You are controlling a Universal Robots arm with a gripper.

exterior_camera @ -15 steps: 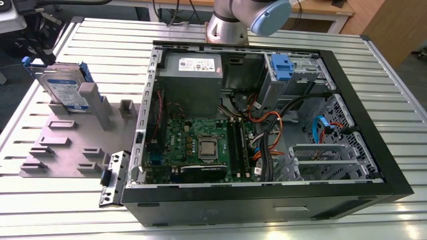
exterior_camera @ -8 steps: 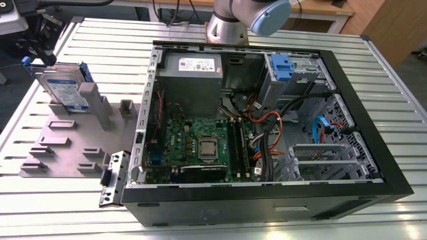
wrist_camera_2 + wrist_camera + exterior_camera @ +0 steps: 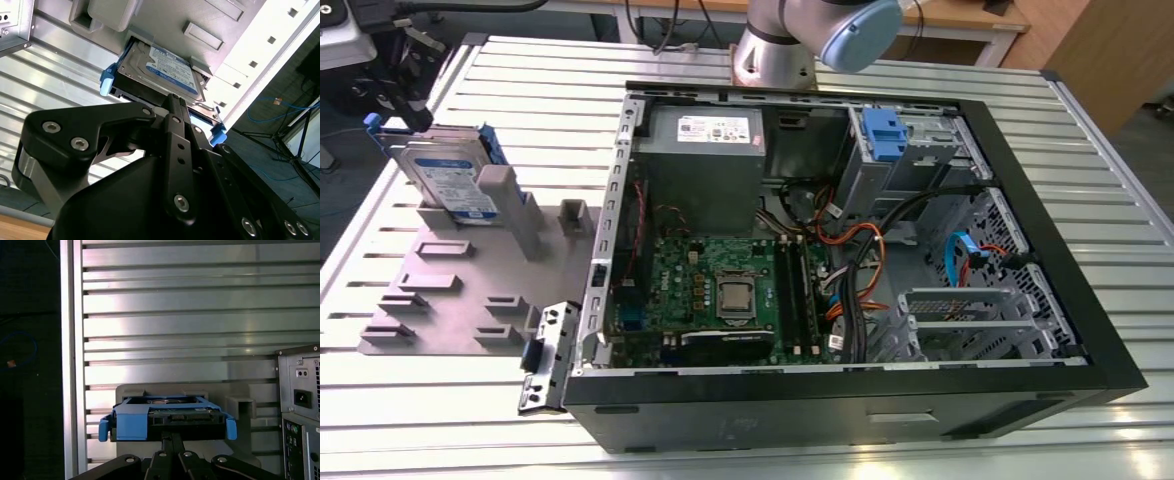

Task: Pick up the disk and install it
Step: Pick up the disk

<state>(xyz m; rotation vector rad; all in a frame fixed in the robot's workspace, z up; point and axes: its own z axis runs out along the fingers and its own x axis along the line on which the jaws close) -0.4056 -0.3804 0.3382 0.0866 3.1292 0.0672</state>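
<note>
The disk [image 3: 451,180] stands on edge in a slot of a grey holder plate [image 3: 454,290], at the exterior view's left beside the open computer case. It is silver with a white-and-blue label and blue rails. In the second wrist view the disk [image 3: 167,67] lies just beyond my gripper [image 3: 173,98], whose two black fingers are pressed together with their tips at the disk's dark edge. The first wrist view shows the gripper [image 3: 172,439] shut at the middle of the disk [image 3: 167,417], between its blue rail ends. I cannot tell whether the tips touch it.
The open computer case [image 3: 1067,250] lies flat on the slatted metal table [image 3: 1121,110]. Inside are a motherboard [image 3: 720,290], a grey power supply [image 3: 704,130] and a drive cage with a blue bracket [image 3: 887,135]. The arm's base [image 3: 781,45] stands behind the case.
</note>
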